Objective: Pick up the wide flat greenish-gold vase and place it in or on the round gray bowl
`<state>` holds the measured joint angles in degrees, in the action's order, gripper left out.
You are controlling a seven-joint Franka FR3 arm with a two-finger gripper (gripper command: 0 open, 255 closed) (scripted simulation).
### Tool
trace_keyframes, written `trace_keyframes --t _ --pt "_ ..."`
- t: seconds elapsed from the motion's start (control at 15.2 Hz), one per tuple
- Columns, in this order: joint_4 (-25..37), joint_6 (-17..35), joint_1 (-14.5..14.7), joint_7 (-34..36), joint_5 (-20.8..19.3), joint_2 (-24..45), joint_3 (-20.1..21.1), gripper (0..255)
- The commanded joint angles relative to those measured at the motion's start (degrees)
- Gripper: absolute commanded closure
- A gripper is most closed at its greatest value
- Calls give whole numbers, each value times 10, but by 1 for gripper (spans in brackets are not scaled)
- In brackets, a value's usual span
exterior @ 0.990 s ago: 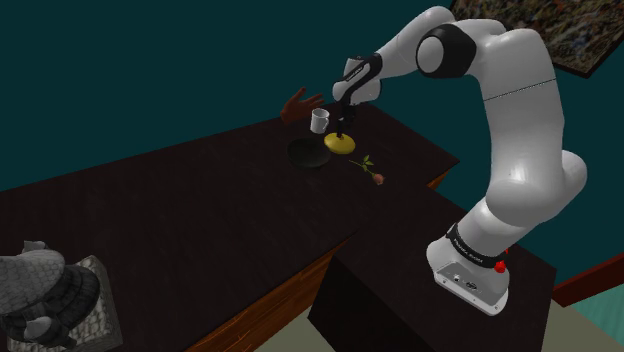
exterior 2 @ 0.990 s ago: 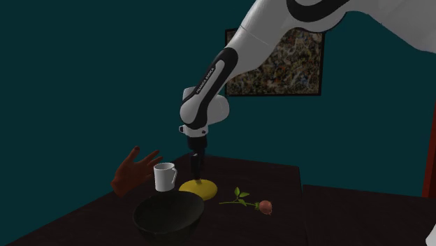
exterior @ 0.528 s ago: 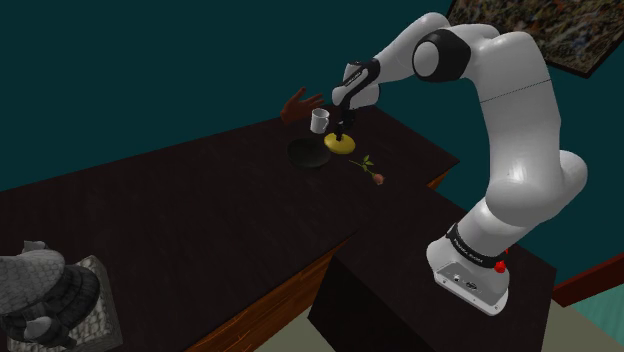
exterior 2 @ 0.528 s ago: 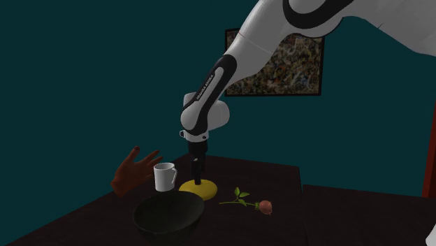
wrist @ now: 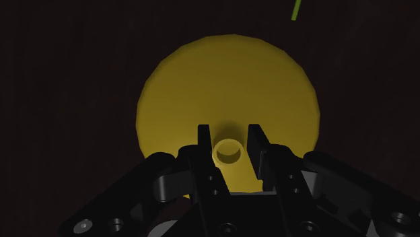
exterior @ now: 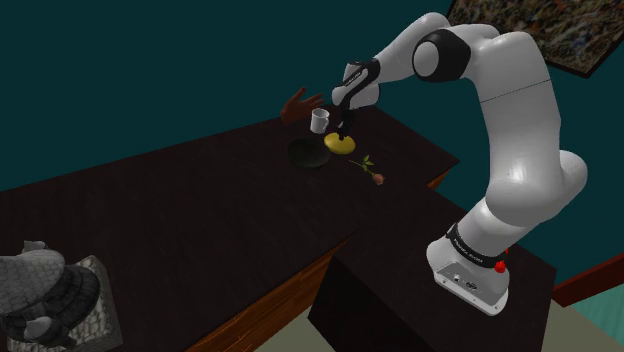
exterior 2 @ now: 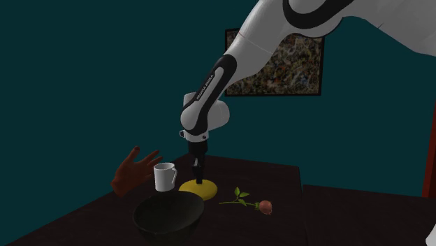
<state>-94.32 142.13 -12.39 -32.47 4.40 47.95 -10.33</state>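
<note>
— Where is the flat yellow vase [exterior 2: 198, 187]?
— On the dark desk [exterior: 200, 220], base down, just beside the round dark bowl [exterior 2: 169, 215]. A white mug [exterior 2: 165, 177] stands near on one side and a rose [exterior 2: 264, 206] lies on the other.
— And the jaws?
— They point straight down over the vase, drawn in narrow but not yet clasping its short neck, one black finger at each side.
</note>
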Motion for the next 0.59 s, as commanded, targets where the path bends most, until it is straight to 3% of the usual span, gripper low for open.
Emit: trace_keyframes --t 0.0,0.53 --pt "0 0 0 0 0 0 0 255" --pt "-9 -16 3 0 -3 -25 -3 255"
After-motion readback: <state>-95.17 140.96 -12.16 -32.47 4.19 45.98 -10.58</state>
